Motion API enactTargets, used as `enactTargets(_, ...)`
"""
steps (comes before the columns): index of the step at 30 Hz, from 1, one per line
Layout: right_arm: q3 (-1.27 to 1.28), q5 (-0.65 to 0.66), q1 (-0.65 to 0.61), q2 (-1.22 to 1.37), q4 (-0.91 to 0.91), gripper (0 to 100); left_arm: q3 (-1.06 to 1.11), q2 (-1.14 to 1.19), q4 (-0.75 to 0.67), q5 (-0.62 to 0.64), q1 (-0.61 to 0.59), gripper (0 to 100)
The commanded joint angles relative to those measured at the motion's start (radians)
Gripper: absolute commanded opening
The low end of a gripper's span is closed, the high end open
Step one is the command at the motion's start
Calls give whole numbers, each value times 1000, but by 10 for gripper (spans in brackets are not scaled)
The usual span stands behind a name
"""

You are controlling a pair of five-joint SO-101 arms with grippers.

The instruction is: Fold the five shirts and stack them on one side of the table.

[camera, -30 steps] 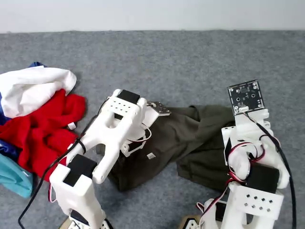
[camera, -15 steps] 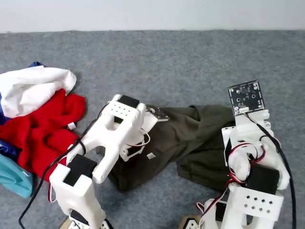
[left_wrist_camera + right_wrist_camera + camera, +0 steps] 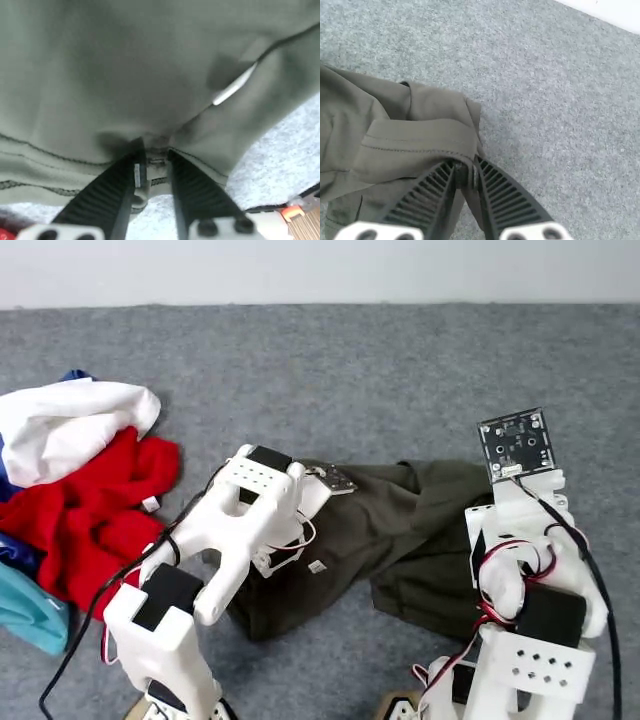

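Note:
A dark olive shirt point(image 3: 385, 530) lies crumpled on the grey carpet between the two arms. My left gripper point(image 3: 153, 160) is closing on a stitched hem of the olive shirt point(image 3: 150, 75); its white arm point(image 3: 245, 520) stands over the shirt's left part in the high view. My right gripper point(image 3: 465, 175) is shut on a folded edge of the olive shirt point(image 3: 395, 140), beside bare carpet. In the high view the right arm point(image 3: 520, 540) stands over the shirt's right end. A pile of other shirts lies at the left: a white one point(image 3: 70, 425), a red one point(image 3: 95, 510) and a teal one point(image 3: 25, 610).
Grey carpet point(image 3: 380, 380) covers the table, with open room across the back and the middle. A white wall strip point(image 3: 320, 270) runs along the far edge. A dark blue bit of cloth point(image 3: 72, 374) peeks from behind the white shirt.
My left arm has lowered slightly at the olive shirt's left hem. The right arm has not moved.

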Motion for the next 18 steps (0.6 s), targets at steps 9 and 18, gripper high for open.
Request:
enactTargets(9,-5,-8,2,-16,7,10,1,-5,-25,-6,-2,15)
enactTargets(18,-5,-8,-1,-16,7,10,10,-5,43,-5,-2,98)
